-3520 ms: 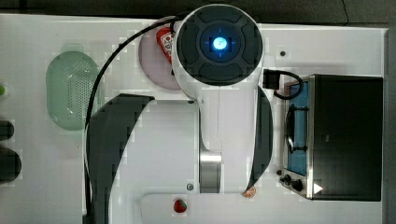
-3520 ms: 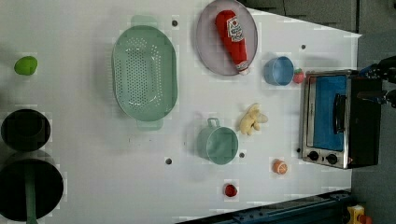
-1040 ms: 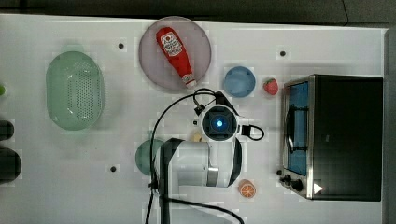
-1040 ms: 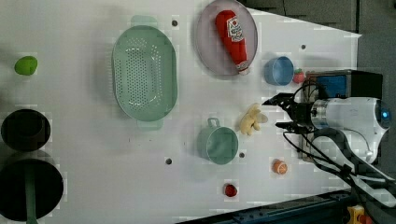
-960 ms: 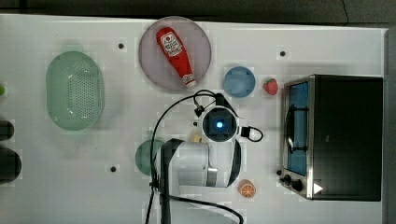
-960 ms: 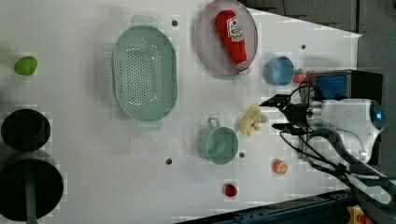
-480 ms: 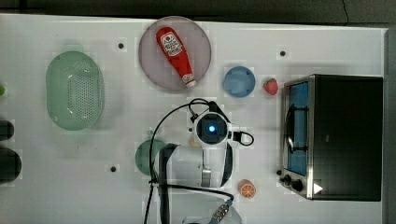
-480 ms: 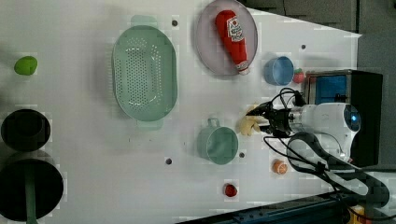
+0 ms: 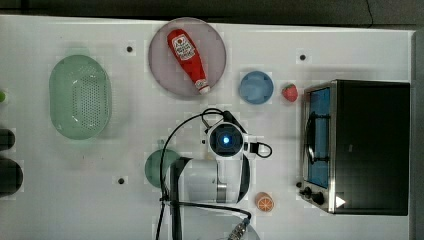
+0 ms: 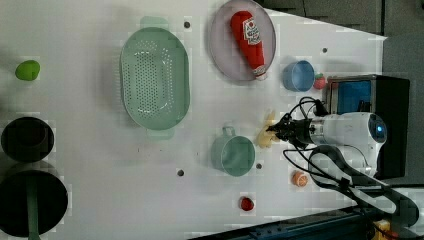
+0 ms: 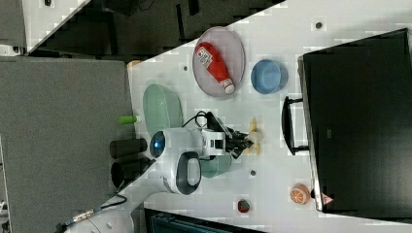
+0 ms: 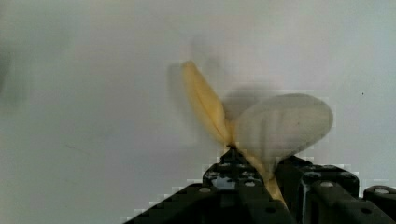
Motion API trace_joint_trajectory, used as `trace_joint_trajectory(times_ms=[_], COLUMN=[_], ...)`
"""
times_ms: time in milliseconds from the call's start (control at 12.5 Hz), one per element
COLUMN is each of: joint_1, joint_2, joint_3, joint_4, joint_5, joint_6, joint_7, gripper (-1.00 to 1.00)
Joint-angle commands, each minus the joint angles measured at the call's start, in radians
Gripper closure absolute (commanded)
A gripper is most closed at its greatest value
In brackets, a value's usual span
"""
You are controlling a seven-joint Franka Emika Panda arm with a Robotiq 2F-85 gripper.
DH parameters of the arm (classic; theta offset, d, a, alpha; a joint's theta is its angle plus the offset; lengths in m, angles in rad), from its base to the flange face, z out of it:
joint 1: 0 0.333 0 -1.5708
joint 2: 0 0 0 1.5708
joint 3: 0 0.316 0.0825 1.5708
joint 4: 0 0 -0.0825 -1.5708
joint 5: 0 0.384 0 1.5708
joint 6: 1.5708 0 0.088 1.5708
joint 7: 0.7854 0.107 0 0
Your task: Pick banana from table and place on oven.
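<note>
The banana [image 12: 275, 123], a pale yellow-cream peeled piece with a loose strip of peel, lies on the white table [image 10: 100, 165] beside a green mug [image 10: 234, 155]. My gripper [image 12: 259, 163] is down at the table with its black fingers [image 12: 224, 179] closed on the banana's end. The left view shows the gripper [image 10: 277, 131] at the banana [image 10: 265, 134], and the right view shows the gripper [image 11: 245, 140] against the banana [image 11: 253, 136]. In the top view my wrist [image 9: 226, 140] hides the fruit. The oven [image 9: 370, 145] stands at the top view's right, black top bare, door shut.
A blue bowl [image 9: 256, 87] and a strawberry [image 9: 289, 92] sit near the oven's front. An orange slice [image 9: 264, 201] lies by its knobs. A pink plate [image 9: 165, 75] carries a ketchup bottle [image 9: 189, 59]. A green colander [image 9: 80, 97] stands at the top view's left.
The arm lowered from high up onto the banana. Its fingers went from wide apart to closed around the fruit's end.
</note>
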Motion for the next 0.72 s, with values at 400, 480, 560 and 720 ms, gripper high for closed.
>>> trace_joint_trajectory(times_ms=[400,480,560,720], joint_1=[0.005,0.005,0.005,0.005], joint_2=[-0.314,-0.384,-0.444,-0.527], joint_3=[0.002,0.004,0.004,0.003], joint_4=[0.075,0.120,0.172,0.289], joint_5=[0.022,0.022,0.022,0.022], joint_6=[-0.271,-0.386,-0.509,-0.737], joint_7=[0.005,0.005,0.005,0.005], gripper=[0.62,0.62,0.62,0.62])
